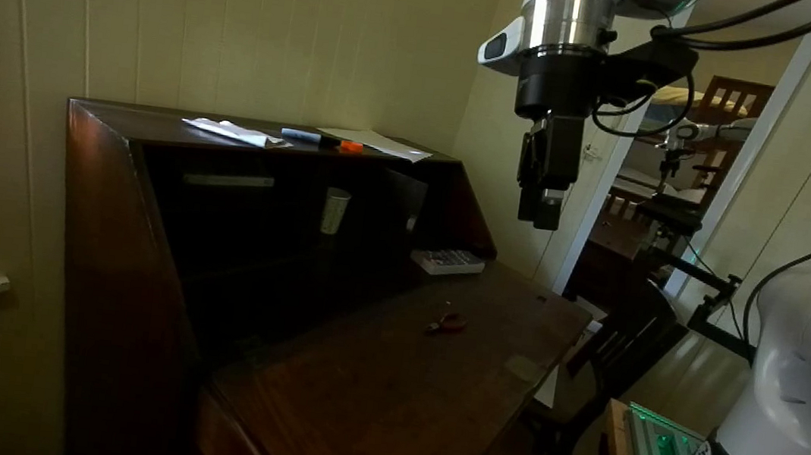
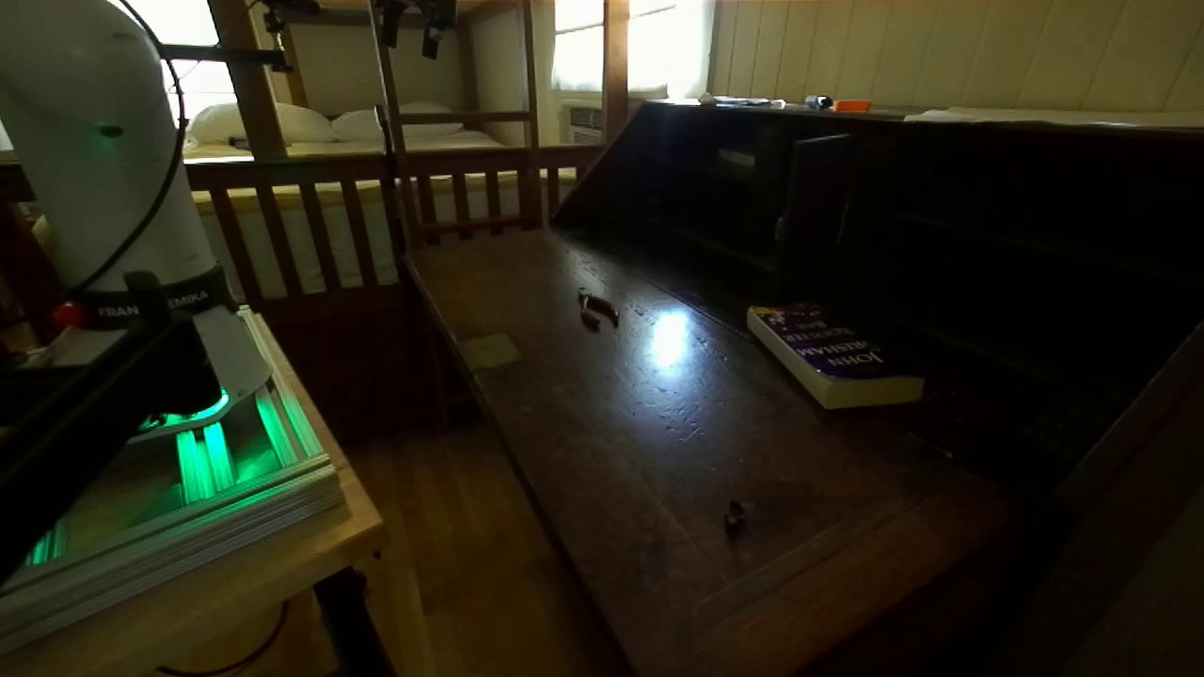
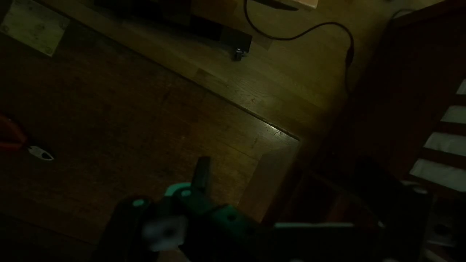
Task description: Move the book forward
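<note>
A thick, purple paperback book point(image 2: 837, 355) lies by the back edge of the brown wooden tabletop point(image 2: 602, 423), its move forward, I judge, all left to do, while a black, two-fingered gripper point(image 1: 538, 217) hangs well above, spread wide, holding nothing.

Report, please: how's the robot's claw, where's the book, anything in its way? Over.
Gripper open, empty, raised high. Book flat on desk, untouched. Red-handled pliers nearby, perhaps in the way.
</note>
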